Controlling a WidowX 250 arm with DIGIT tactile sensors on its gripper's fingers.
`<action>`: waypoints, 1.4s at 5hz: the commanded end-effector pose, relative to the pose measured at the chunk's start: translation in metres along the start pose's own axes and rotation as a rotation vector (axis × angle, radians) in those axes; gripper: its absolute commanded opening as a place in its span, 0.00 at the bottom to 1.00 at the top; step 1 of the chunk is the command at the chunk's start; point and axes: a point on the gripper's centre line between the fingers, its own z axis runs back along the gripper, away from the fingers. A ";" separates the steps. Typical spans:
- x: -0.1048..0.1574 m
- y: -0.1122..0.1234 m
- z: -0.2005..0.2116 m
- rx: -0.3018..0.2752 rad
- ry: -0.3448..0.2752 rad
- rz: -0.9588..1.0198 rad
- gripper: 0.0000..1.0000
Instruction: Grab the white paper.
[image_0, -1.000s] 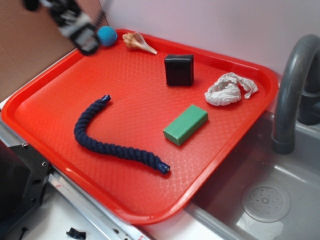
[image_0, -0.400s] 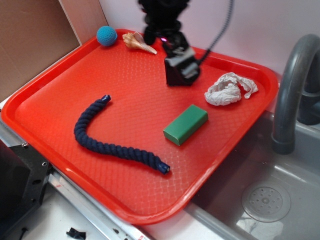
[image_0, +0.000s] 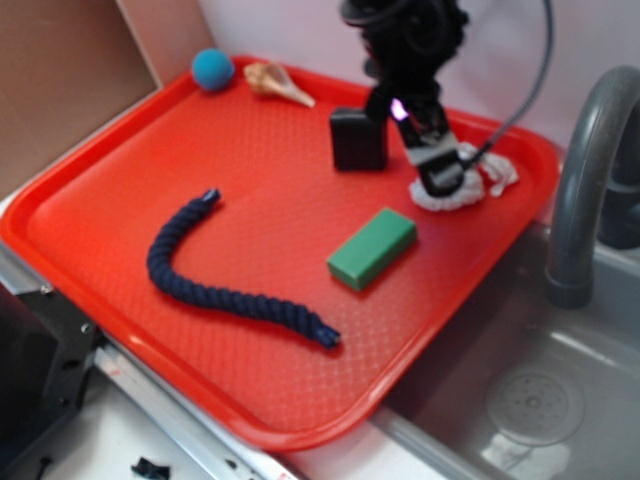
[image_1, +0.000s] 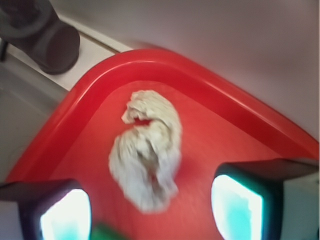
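Wrist view is showing the gripper (image_1: 150, 210) spread wide, its two fingers (image_1: 65, 212) straddling empty air just above the white paper (image_1: 147, 152), which is lying crumpled near the corner of the red tray (image_1: 165, 65), beside the sink faucet (image_0: 585, 180)

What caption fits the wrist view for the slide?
Open hand poised over the crumpled white paper near the corner of the red tray, fingers on either side, not yet touching.
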 end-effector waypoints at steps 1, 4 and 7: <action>0.019 -0.012 -0.006 -0.026 -0.006 -0.069 1.00; 0.014 -0.006 -0.031 0.068 0.090 -0.014 0.00; -0.043 0.011 0.085 0.009 0.091 0.354 0.00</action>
